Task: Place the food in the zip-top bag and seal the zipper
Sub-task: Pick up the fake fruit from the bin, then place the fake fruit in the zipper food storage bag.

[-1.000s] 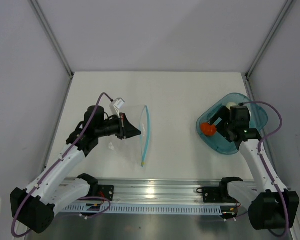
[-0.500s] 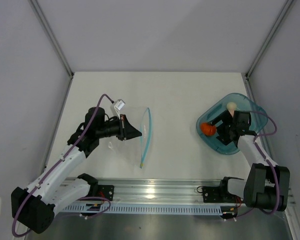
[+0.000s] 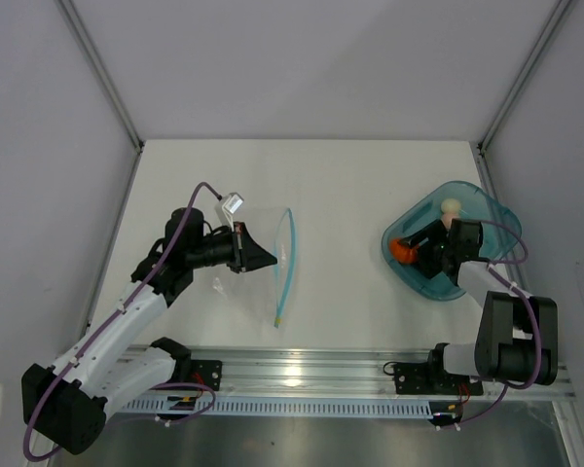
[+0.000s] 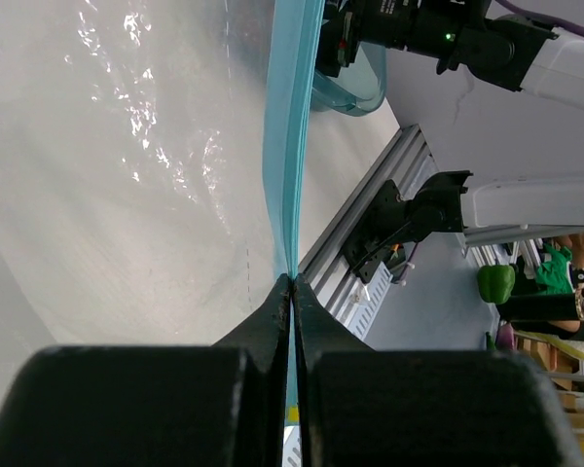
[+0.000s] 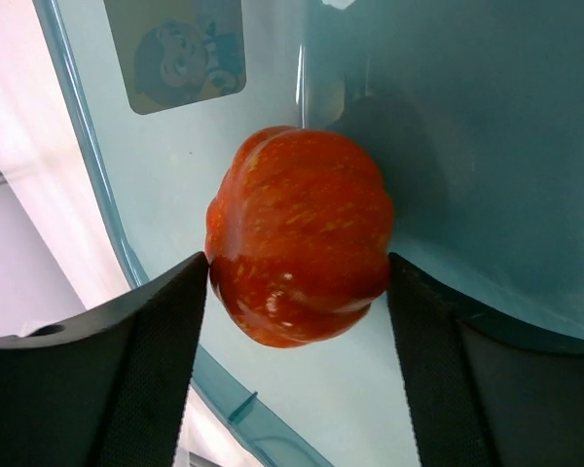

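Pinching the zipper edge, the left gripper is clenched flat on the teal strip, its fingers meeting with no gap. It holds the bag left of the desk centre. This grip probably serves to steady the mouth so that food can be passed in from the right. The mouth faces the right edge. Whether it gapes cannot be told, since the strip reads as one line in the left wrist view.

At the right edge sits the plate, which carries three food pieces. The right gripper reaches low across it and brackets the lump. Its pads touch both flanks, a grasp taken for lifting, though the lump rests on the plate. Two balls lie apart, toward the plate's far rim, untouched.

Count: two grippers, one bag, one zipper, one plate, three food pieces (one lump, two balls). No piece is in the bag yet.
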Controlling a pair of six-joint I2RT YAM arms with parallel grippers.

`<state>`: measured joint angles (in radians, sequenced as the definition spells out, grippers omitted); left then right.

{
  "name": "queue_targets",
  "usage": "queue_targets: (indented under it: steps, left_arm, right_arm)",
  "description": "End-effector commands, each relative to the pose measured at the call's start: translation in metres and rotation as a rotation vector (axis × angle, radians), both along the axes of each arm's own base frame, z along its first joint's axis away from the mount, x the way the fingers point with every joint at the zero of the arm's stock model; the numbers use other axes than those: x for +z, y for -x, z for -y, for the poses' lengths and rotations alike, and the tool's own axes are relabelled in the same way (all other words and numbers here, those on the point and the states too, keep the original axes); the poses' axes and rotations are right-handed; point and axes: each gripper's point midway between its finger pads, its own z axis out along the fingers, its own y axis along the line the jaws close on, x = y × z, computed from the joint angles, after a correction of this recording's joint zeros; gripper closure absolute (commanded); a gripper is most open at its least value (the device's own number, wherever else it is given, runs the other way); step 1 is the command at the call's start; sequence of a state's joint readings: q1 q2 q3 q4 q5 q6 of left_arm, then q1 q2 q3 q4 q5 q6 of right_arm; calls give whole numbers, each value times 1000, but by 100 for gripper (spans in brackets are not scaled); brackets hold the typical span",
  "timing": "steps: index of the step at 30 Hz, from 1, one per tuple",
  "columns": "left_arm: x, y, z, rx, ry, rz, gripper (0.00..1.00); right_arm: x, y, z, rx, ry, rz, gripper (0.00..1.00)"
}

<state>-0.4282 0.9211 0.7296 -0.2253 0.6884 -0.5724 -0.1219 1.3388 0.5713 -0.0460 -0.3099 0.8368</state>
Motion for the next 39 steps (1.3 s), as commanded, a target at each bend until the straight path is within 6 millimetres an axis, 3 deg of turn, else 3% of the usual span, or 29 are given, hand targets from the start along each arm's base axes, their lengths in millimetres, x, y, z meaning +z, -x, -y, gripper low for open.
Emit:
queue_targets:
  steps: [1, 5, 6, 7, 10, 11, 13, 16, 17, 18, 20, 21, 22, 23, 24, 28, 34, 39]
  left_arm:
    - [8, 2, 4, -23, 28, 21, 100]
    - [6, 3, 3, -20, 27, 15, 99]
    - [7, 3, 3, -20, 27, 16, 99]
    - [6, 3, 3, -19, 26, 14, 99]
    - [4, 3, 2, -12, 20, 12, 99]
    - [5, 3, 2, -10, 20, 14, 99]
    - [4, 3, 1, -1, 15, 10, 99]
    - [3, 2, 0, 5, 13, 10, 99]
    - [6, 1, 0, 6, 13, 14, 99]
    - [5, 1, 0, 5, 7, 7, 99]
    - [7, -1, 0, 7, 0, 7, 100]
    - [8, -1, 0, 9, -2, 12, 99]
    - [7, -1, -1, 9, -7, 8, 99]
    - [9, -2, -1, 15, -8, 13, 99]
    - [8, -2, -1, 16, -10, 13, 99]
    - [10, 0, -1, 9, -6, 11, 99]
    - [13, 4, -1, -9, -3, 16, 99]
    - [14, 9, -2, -21, -5, 31, 99]
  right_arm:
    - [16, -11, 0, 3, -6, 93, 27]
    - [27, -9, 3, -2, 22, 127, 52]
    - [28, -8, 5, -3, 33, 125, 66]
    - [32, -7, 6, -2, 40, 129, 71]
    - [40, -1, 8, 12, 78, 129, 78]
    - [56, -1, 9, 17, 95, 167, 79]
    - [67, 7, 10, 38, 133, 170, 82]
    - [107, 18, -4, 113, 177, 253, 83]
    - [117, 22, -11, 144, 188, 276, 84]
    - [144, 27, -31, 209, 195, 345, 84]
    - [160, 40, -57, 308, 208, 382, 84]
    - [172, 54, -84, 404, 197, 427, 84]
    - [189, 59, -99, 452, 192, 473, 84]
    - [198, 66, -112, 500, 188, 507, 84]
    - [207, 83, -140, 600, 159, 545, 84]
    - [235, 117, -196, 777, 117, 656, 86]
    - [230, 145, -252, 933, 183, 684, 85]
    - [223, 141, -267, 923, 215, 676, 87]
